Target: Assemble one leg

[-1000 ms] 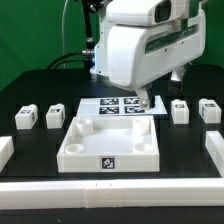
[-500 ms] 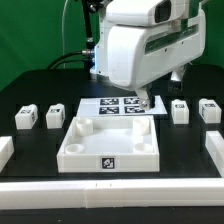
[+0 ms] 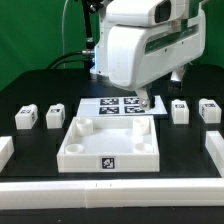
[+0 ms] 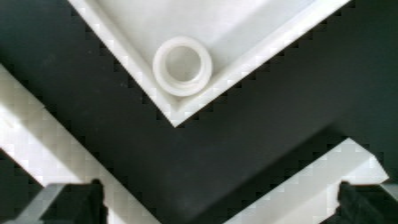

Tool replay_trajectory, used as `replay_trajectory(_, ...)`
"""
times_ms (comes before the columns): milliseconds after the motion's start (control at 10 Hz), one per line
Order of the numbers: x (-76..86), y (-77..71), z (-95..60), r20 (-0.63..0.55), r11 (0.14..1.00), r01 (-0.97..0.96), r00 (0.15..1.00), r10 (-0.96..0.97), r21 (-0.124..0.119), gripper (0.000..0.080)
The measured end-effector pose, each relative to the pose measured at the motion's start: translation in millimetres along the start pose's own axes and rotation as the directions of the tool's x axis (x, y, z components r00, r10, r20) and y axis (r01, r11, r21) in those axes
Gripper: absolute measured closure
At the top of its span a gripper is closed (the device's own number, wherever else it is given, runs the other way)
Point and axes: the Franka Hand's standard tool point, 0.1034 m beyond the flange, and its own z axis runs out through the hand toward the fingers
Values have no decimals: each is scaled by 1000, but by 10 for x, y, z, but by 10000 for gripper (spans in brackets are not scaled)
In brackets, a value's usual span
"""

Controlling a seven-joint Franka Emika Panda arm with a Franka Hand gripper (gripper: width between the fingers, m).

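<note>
Your end effector hangs with its fingers spread apart and nothing between them, above the black counter near a corner of the white tray. All four legs rest on the counter. The far-left leg and inner-left leg stand on the exterior view's left of the tray. The inner-right leg and far-right leg stand on its right.

Backdrop: plain green, evenly lit, no windows in sight.
Desk: matte black top.
White rail: runs along the desk's near edge.
Black cable: hangs before the backdrop.
</note>
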Motion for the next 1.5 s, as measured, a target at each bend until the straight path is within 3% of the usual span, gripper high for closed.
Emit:
replay_trajectory(200, -359, -91, 123, -15, 992, 125, 992, -126, -24, 150)
replay_trajectory(300, -512, -129, 118, -10, 986, 168, 986, -168, -21, 150)
replay_trajectory(400, -649, -111, 121, -12, 960, 279, 960, -280, -35, 150)
replay_trajectory(600, -909, -80, 200, -1, 916, 400, 916, -400, -17, 150)
replay_trajectory(1100, -880, -81, 198, -3, 925, 379, 925, -379, -18, 150)
replay_trajectory(1300, -1065, -106, 320, -4, 839, 545, 839, -545, -7, 150)
replay_trajectory(1400, -1171, -193, 422, -8, 804, 594, 804, -594, -18, 150)
replay_trajectory(1500, -1304, -306, 533, -11, 787, 617, 786, -618, -12, 150)
